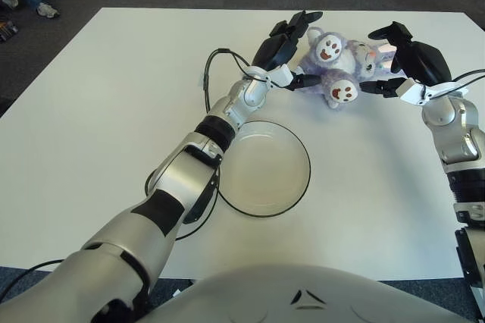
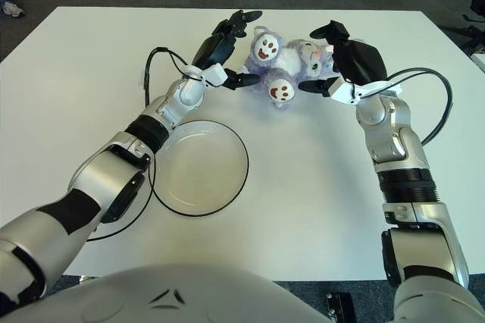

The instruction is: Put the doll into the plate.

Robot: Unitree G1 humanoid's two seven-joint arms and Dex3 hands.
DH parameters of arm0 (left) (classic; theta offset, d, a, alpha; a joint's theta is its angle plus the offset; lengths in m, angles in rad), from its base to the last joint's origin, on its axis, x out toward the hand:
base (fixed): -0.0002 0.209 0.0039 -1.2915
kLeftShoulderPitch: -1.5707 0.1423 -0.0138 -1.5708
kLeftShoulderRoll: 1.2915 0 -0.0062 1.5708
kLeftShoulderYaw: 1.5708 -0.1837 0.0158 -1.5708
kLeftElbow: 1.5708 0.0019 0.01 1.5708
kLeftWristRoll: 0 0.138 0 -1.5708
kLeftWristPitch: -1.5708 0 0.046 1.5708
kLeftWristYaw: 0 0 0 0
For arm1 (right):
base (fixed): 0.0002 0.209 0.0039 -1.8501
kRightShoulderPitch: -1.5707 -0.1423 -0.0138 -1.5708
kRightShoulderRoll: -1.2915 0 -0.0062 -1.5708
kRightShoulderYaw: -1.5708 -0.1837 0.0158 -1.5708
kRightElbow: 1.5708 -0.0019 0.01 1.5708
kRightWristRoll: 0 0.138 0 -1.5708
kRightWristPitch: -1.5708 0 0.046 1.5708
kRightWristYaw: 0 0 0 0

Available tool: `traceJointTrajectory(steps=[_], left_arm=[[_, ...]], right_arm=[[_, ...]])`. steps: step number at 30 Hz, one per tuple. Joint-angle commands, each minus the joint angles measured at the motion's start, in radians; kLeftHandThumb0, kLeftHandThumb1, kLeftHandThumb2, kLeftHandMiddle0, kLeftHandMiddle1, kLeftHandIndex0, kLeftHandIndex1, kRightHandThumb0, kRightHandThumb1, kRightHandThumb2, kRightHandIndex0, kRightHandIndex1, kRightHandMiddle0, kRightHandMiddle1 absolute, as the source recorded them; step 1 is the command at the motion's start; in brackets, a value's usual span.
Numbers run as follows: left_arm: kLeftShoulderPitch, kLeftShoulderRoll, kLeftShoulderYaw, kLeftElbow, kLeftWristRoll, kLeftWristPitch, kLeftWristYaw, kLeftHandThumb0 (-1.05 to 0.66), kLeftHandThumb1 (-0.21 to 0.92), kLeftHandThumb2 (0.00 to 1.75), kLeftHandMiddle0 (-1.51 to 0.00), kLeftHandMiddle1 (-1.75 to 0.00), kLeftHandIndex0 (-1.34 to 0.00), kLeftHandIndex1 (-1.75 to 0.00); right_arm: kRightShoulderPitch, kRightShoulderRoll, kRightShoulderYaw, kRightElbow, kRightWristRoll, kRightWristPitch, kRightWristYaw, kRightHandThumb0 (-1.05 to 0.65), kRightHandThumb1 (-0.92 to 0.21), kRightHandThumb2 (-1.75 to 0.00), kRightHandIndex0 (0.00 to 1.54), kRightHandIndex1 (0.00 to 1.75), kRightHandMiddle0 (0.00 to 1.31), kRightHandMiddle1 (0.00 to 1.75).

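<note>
Left hand [image 1: 292, 50] spread open against the purple plush doll's [image 1: 333, 65] left flank; right hand [image 1: 405, 61] open on its right side, nothing gripped. Doll lay on white table [image 1: 91, 111], beyond the clear black-rimmed plate [image 1: 261, 167], which held nothing.

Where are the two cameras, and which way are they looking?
Left eye view: sits on the robot's head, looking forward and down at the white table; shows both arms, the left robot hand, the right robot hand and the chest at the bottom.
Right eye view: same head, slightly further right, facing the same way; shows more of the right arm.
Both share: the purple doll between the two open robot hands, and the plate nearer the robot.
</note>
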Motion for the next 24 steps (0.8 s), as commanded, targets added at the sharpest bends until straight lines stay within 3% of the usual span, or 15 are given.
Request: traceJointTrajectory(steps=[1,14,15,17,19,24], left_arm=[[-0.044,-0.004,-0.014,0.026,0.021,-0.013,0.03,-0.71,0.4,0.81,-0.03,-1.19,0.0,-0.85],[-0.071,-0.022,-0.033,0.066,0.032,-0.015,0.057,-0.62,0.38,0.88,-0.03,-1.31,0.0,-1.01],[-0.073,-0.025,-0.036,0.069,0.033,-0.02,0.059,-0.59,0.37,0.9,-0.04,-1.31,0.0,-1.05],[-0.078,-0.028,-0.04,0.074,0.036,-0.026,0.063,-0.56,0.36,0.93,-0.05,-1.32,0.0,-1.09],[-0.082,-0.03,-0.045,0.078,0.041,-0.03,0.063,-0.52,0.35,0.97,-0.07,-1.35,0.0,-1.14],[-0.092,-0.032,-0.059,0.086,0.057,-0.031,0.077,-0.46,0.35,1.01,-0.1,-1.4,0.0,-1.19]], right_arm=[[0.004,-0.01,-0.008,-0.015,-0.004,0.021,0.014,-0.93,-0.63,-0.43,0.53,1.75,0.0,0.88],[0.008,-0.015,0.0,-0.037,-0.02,0.066,0.046,-0.92,-0.63,-0.43,0.52,1.75,0.0,0.77],[0.01,-0.016,-0.001,-0.039,-0.017,0.072,0.054,-0.93,-0.64,-0.44,0.33,1.73,0.0,0.73],[0.013,-0.016,-0.004,-0.044,-0.014,0.082,0.066,-0.94,-0.64,-0.45,0.17,1.71,0.0,0.7],[0.016,-0.015,-0.004,-0.06,-0.012,0.103,0.088,-0.95,-0.64,-0.47,0.08,1.26,0.0,0.62],[0.019,-0.015,-0.006,-0.09,-0.006,0.14,0.132,-0.96,-0.63,-0.49,0.01,0.76,0.0,0.46]])
